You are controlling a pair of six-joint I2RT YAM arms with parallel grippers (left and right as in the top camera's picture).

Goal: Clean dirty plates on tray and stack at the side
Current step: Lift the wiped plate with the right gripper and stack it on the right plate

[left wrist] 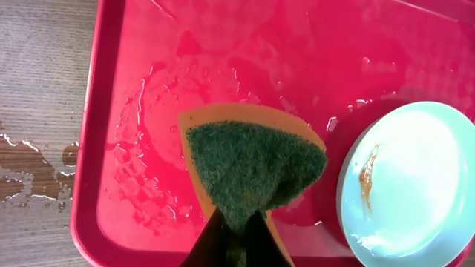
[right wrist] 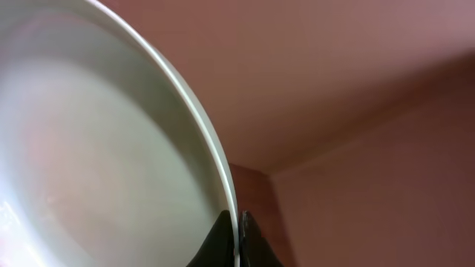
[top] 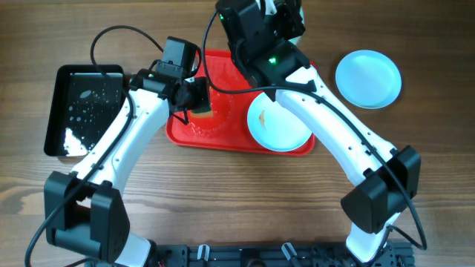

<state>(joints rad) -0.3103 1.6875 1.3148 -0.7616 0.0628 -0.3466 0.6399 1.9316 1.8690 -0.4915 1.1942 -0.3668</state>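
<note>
- Overhead view places the red tray (top: 223, 135) in the middle of the counter (top: 237, 200). One plate (top: 278, 127) lies in the tray's right part, and a second plate (top: 368, 78) sits off the tray on the bare wood to the right.
- Only this view shows the black tray (top: 111, 81) at the far left, speckled with drops.
- Left wrist view adds the detail. The left end effector (left wrist: 239, 222) is clenched on a sponge (left wrist: 252, 167), green scrub face toward the camera and orange body behind. The sponge is over the wet left half of the red tray.
- That view also shows a brown smear on the plate in the tray, which can also be made out from above, and water spots on the wood beside the tray.
- Right wrist view shows the right end effector (right wrist: 238, 226) pinching the rim of a third plate (right wrist: 96, 148), seen against a reddish background.
- From above, this grasp is hidden under the right arm near the tray's top edge.
</note>
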